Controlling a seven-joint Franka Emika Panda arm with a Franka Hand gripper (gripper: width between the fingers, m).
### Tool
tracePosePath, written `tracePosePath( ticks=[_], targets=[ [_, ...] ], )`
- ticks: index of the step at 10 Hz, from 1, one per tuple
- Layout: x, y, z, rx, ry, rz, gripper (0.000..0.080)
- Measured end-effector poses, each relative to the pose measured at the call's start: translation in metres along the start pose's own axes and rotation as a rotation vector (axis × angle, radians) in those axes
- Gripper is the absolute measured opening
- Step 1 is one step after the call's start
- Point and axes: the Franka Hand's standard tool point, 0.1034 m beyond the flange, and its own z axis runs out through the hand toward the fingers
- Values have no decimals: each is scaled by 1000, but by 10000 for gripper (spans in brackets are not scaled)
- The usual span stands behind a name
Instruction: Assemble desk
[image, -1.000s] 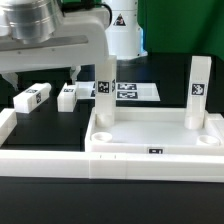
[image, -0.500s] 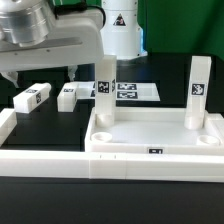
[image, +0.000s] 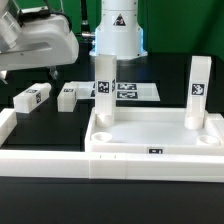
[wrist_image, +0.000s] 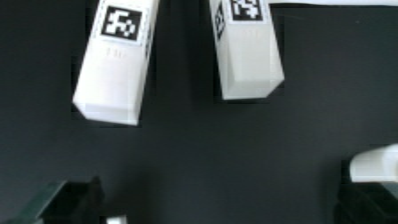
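Observation:
The desk's white rimmed tabletop lies at the front. Two white legs stand upright in its far corners, one on the exterior view's left and one on its right. Two more tagged legs lie loose on the black table, one further left and one beside it. My gripper hangs above these loose legs. It is open and holds nothing. In the wrist view its dark fingertips show.
The marker board lies flat behind the tabletop. A long low white barrier wall runs along the front left. The robot's base stands at the back. A white part's edge shows in the wrist view.
The arm has swung slightly toward the exterior view's left, still above the two loose legs. The jaws stay open.

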Motion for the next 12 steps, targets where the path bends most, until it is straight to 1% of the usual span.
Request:
tracePosePath(
  ticks=[3, 4, 5, 6, 8, 9, 10, 11, 12],
  targets=[
    [0, 0, 1, 2, -5, 0, 649],
    [-3, 1, 10, 12, -3, 14, 649],
    [-13, -2, 27, 37, -25, 61, 649],
    [-16, -3, 33, 42, -41, 67, 649],
    [-15, -3, 33, 42, -52, 64, 649],
    [-19, -5, 36, 51, -90, 65, 649],
    [-25, -10, 39, 71, -190, 82, 649],
    [-22, -12, 44, 74, -250, 103, 649],
    [-24, -12, 49, 82, -306, 108, 649]
  ],
)
